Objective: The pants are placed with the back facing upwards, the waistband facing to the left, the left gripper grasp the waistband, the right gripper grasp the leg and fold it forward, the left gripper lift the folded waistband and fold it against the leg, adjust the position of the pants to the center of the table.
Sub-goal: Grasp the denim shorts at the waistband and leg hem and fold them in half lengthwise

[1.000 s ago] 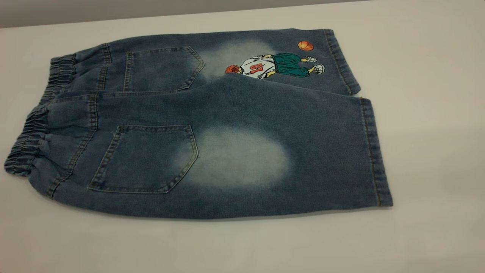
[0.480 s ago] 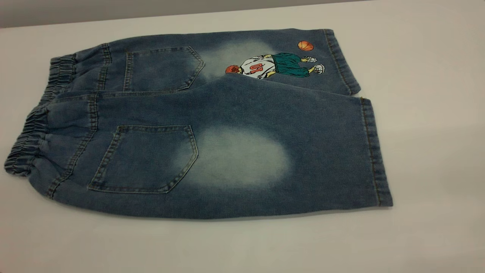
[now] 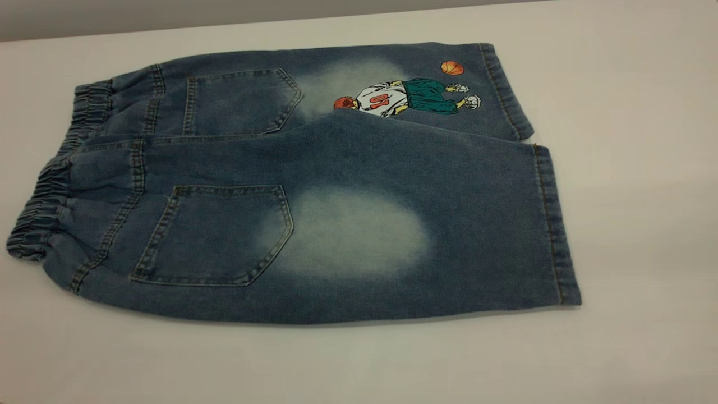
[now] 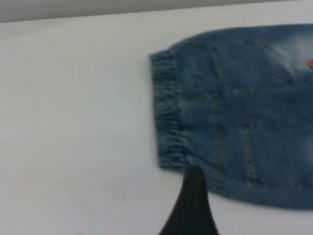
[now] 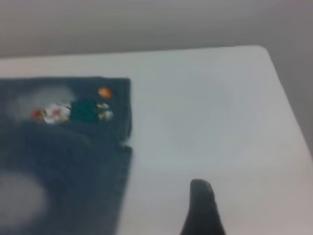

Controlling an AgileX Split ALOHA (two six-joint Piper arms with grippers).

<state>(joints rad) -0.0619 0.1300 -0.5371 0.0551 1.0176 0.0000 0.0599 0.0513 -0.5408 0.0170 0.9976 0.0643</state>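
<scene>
The pants (image 3: 314, 185) lie flat on the table (image 3: 645, 168), back up with both patch pockets showing. The ruffled waistband (image 3: 50, 191) is at the left end. The leg (image 3: 392, 235) with the pale oval patch is nearest the camera and overlaps the leg with the cartoon print (image 3: 404, 98). Neither gripper appears in the exterior view. In the left wrist view a dark part of my left gripper (image 4: 191, 205) hangs close to the near corner of the waistband (image 4: 166, 112). In the right wrist view my right gripper (image 5: 203, 208) is over bare table, apart from the leg hems (image 5: 124, 147).
The table's far edge (image 3: 224, 25) runs close behind the pants. The right wrist view shows a rounded table corner (image 5: 264, 49) and its side edge. Bare white surface lies in front of and to the right of the pants.
</scene>
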